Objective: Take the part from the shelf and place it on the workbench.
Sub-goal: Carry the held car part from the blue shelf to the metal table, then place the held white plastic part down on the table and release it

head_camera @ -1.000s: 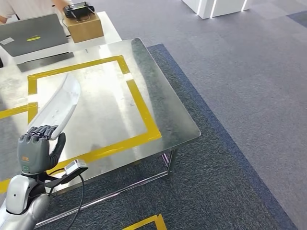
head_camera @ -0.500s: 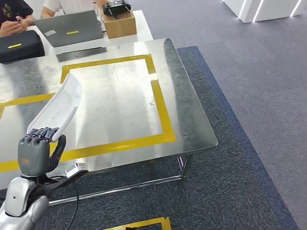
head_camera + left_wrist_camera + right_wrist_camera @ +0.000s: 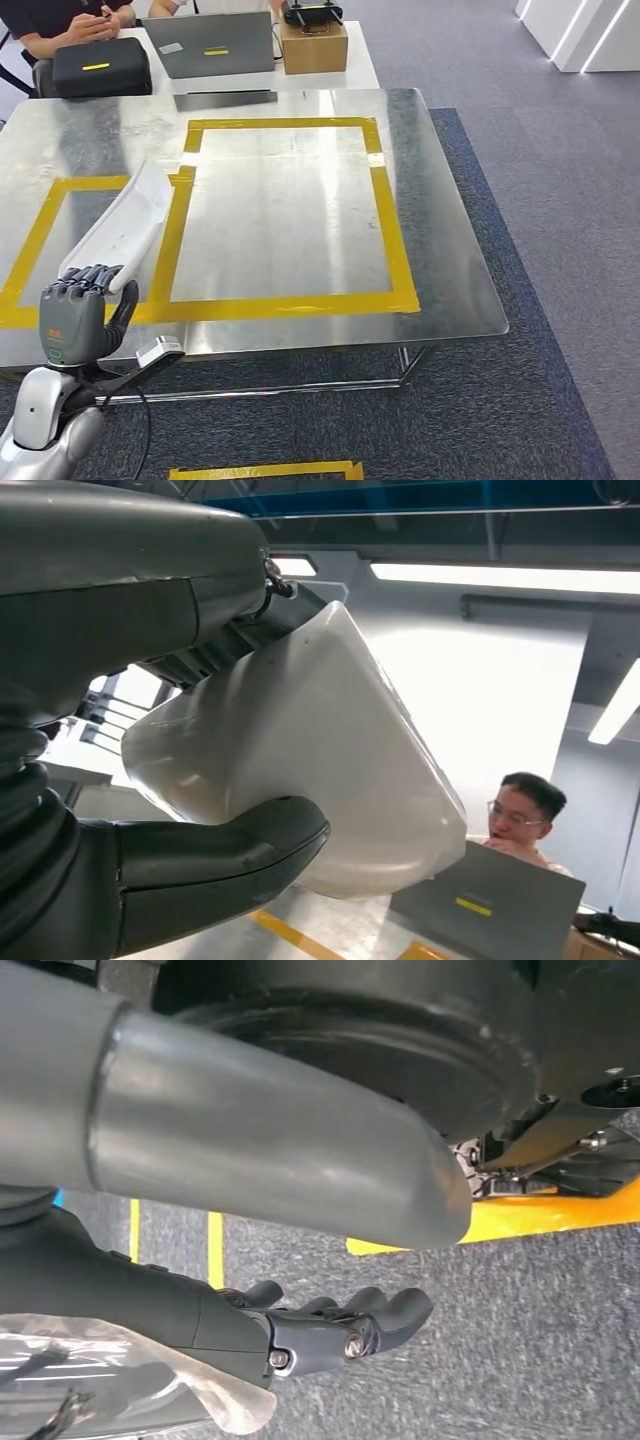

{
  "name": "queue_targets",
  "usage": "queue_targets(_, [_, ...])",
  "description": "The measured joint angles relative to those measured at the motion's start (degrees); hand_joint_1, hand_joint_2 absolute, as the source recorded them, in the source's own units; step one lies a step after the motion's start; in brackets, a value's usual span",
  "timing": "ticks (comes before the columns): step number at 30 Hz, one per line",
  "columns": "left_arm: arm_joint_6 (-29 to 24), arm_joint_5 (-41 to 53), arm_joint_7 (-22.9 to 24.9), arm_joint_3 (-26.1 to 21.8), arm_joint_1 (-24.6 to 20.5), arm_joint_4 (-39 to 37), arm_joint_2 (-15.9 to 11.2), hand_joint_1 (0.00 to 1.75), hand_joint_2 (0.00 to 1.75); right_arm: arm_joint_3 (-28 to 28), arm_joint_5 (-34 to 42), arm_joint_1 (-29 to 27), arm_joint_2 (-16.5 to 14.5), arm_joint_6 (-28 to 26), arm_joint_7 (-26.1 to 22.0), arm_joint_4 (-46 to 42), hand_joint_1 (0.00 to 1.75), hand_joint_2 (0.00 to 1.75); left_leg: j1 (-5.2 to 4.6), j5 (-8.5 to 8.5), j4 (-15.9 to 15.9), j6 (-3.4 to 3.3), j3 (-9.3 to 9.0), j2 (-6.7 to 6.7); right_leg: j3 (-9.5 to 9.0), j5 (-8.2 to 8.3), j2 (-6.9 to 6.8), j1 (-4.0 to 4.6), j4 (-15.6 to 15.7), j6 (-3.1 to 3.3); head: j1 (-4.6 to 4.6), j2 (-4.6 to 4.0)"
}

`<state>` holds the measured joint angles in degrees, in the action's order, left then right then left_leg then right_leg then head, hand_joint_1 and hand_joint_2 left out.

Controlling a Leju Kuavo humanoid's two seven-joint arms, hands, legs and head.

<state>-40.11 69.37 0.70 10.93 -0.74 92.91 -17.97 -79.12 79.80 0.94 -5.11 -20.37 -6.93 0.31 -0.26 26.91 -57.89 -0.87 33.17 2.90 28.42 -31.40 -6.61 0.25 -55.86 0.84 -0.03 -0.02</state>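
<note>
White part (image 3: 124, 226) gripped in left hand (image 3: 75, 318) above workbench (image 3: 453, 240), right hand (image 3: 332, 1330) fingers empty, apart

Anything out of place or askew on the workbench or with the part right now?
Nothing stands out. The left hand holds the white part tilted above the workbench; the part looks intact. The yellow tape outlines lie flat, and a laptop, black case and cardboard box sit on the far table.

A steel surface (image 3: 438, 250) is marked with two yellow tape squares (image 3: 381, 215). At its 12 o'clock edge, a dark flat bar (image 3: 225, 99) is laid.
</note>
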Motion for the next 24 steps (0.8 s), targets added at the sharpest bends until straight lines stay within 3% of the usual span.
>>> queue_targets(3, [0.00, 0.08, 0.00, 0.00, -0.01, 0.00, -0.02, 1.75, 1.75, 0.21, -0.03, -0.09, 0.00, 0.09, -0.02, 0.00, 0.00, 0.00, -0.18, 0.14, -0.06, -0.20, 0.01, 0.18, 0.03, 0.22, 0.25, -0.18, 0.15, -0.45, -0.01, -0.01])
queue_targets(8, [0.13, 0.98, 0.07, 0.00, -0.46, -0.34, -0.27, 1.75, 1.75, 0.24, -0.52, -0.09, 0.00, 0.66, 0.33, 0.00, 0.00, 0.00, -0.29, 0.19, -0.12, -0.30, 0.02, 0.30, 0.01, 0.25, 0.36, -0.41, 0.39, -2.44, -0.03, 0.01])
queue_targets(13, [2.15, 2.08, 0.84, 0.01, -2.29, -3.40, -1.16, 1.75, 1.75, 0.24, -1.45, 0.02, 0.00, 1.37, 1.20, 0.00, 0.00, 0.00, -0.17, 0.13, -0.11, -0.28, -0.03, 0.31, 0.00, 0.25, 0.36, -0.33, 0.35, -2.48, -0.04, 0.01])
queue_targets(17, [5.64, 3.00, 3.05, -0.02, -5.57, -10.61, -2.22, 1.75, 1.75, 0.22, -1.89, 0.26, 0.00, 1.62, 1.82, 0.00, 0.00, 0.00, -0.04, 0.08, -0.11, -0.20, -0.06, 0.33, -0.09, 0.22, 0.38, -0.16, 0.29, -2.43, -0.04, 0.00])
queue_targets(24, [3.70, 7.21, 5.93, -1.20, -9.62, -24.33, -3.68, 1.75, 1.75, 0.22, -2.01, 0.67, -0.02, 1.85, 2.99, 0.00, 0.00, 0.00, 0.04, -0.02, -0.12, -0.05, -0.03, 0.42, -0.54, 0.19, 0.51, -0.12, 0.04, -2.36, -0.05, 0.00])
